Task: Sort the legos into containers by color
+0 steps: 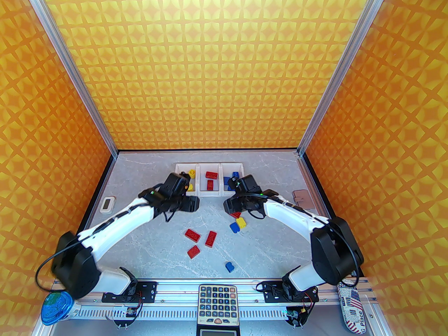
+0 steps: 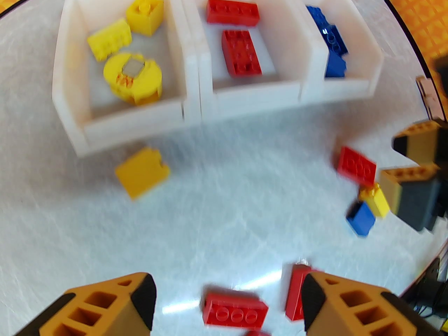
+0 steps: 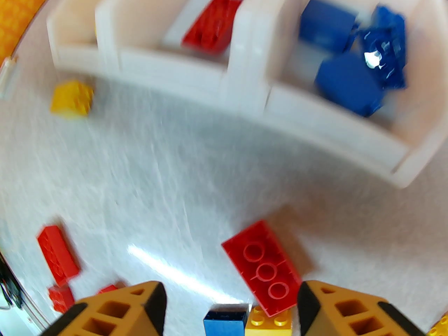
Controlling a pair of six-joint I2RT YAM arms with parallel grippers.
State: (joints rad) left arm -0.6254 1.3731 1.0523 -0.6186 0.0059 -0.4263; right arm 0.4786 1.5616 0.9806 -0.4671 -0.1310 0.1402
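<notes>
The row of three joined white open-top plastic bins point(image 2: 245, 93) lies ahead of both pairs of fingers, already keyed by colour. It holds small yellow studded plastic bricks point(image 2: 143, 12) in the left bin, red ones point(image 2: 241, 53) in the middle and blue ones point(image 2: 334, 47) in the right. That keying probably explains the poses: both arms hang low over the loose bricks on the grey marbled desk point(image 2: 224, 194), each facing the bins.

The left fingers point(image 2: 105, 303) stand released, with nothing between them. A flat red brick point(image 2: 234, 313) lies on the desk in the gap below them, probably the next pick. The right fingers point(image 3: 122, 310) are also apart and empty. A small blue brick point(image 3: 225, 322) and a yellow one point(image 3: 267, 322) sit beneath the gap, and an upturned red brick point(image 3: 266, 268) lies just ahead of the right-hand finger.

The left wrist view is the sharper one. It gives the bin contents brick by brick, including a round yellow piece point(image 2: 133, 79), and a stray yellow brick point(image 2: 141, 173) just in front of the left bin. The right wrist view is smeared, but it brings the blue heap point(image 3: 350, 79) close. The top view adds the layout behind the fingers, with a lone blue brick point(image 1: 229, 266) near the arms' bases and three red bricks point(image 1: 193, 235) between the arms.
</notes>
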